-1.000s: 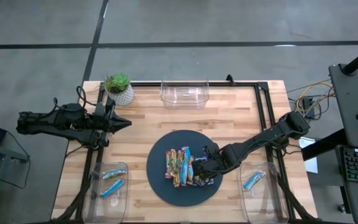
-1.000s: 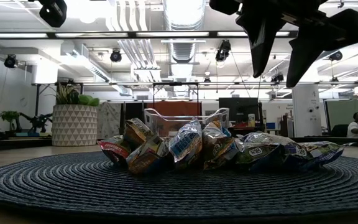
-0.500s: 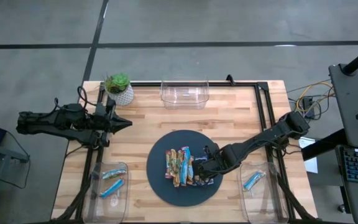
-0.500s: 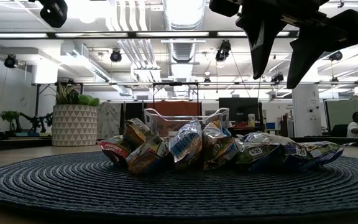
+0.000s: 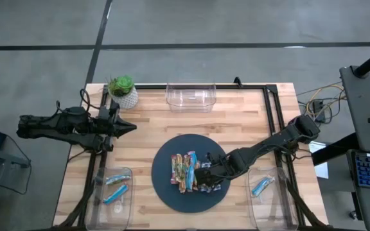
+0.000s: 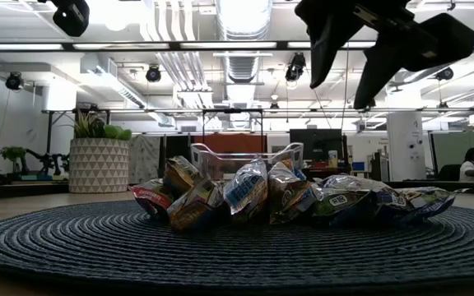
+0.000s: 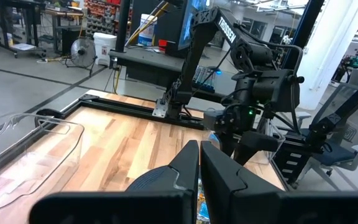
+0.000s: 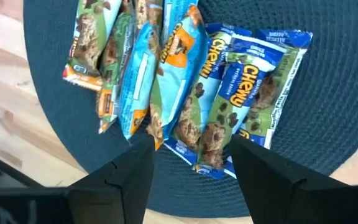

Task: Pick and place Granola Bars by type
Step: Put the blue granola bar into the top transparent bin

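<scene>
1. High view shows the right claw (image 5: 205, 174) now over the right half of the pile of granola bars (image 5: 186, 171); a second ago it sat a little farther out toward the mat's right edge, so it has shifted inward over the bars.
2. Low view agrees: the two dark fingers (image 6: 323, 45) hang spread apart above the bars (image 6: 245, 196), clear of them, and have slid sideways along the row since the earlier pictures, with no visible drop in height.
3. Right wrist view looks straight down between the spread fingers at the blue-and-green wrapped bars (image 8: 241, 93) on the dark round mat (image 8: 328, 112). Those bars lie directly under the gap and nothing is pinched.
4. My reading: this is a lining-up step. The claw has picked a bar on the near side of the pile and next has to come down around it.
5. Sorted bars already lie away from the claw: one blue bar in the clear bin (image 5: 265, 186) to its right, two in the bin (image 5: 114, 189) across the mat. The bin at the far edge (image 5: 191, 96) holds nothing.
6. Left claw (image 5: 127, 127) waits pressed together, well away beyond the mat, beside the potted plant (image 5: 122, 90).
</scene>
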Motion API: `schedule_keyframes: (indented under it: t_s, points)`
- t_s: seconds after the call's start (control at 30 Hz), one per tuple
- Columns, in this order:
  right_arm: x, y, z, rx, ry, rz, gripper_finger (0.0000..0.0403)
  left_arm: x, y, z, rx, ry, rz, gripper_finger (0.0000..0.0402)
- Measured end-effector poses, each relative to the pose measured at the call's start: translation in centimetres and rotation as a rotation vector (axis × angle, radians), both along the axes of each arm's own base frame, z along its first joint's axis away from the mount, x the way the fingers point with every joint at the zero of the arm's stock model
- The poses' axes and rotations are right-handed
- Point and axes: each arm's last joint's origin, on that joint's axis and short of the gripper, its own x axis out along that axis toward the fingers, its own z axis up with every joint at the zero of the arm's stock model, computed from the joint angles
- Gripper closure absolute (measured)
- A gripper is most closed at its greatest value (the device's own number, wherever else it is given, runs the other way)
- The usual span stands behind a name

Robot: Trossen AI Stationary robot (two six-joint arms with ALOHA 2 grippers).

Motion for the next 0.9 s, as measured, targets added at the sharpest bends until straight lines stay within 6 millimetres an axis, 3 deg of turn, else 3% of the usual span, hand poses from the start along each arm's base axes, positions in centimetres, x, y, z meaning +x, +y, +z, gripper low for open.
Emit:
schedule_keyframes:
  t_s: [0.43,0.9]
  points:
    - [-0.6,-0.3,-1.4,0.029,0.055,-0.107,0.0202,0.0,0.0,0.0,-0.002,0.0,0.0,0.0402]
    - [-1.5,-1.3,-3.4,0.046,0.159,-0.085,0.0202,0.0,0.0,0.0,-0.003,0.0,0.0,0.0402]
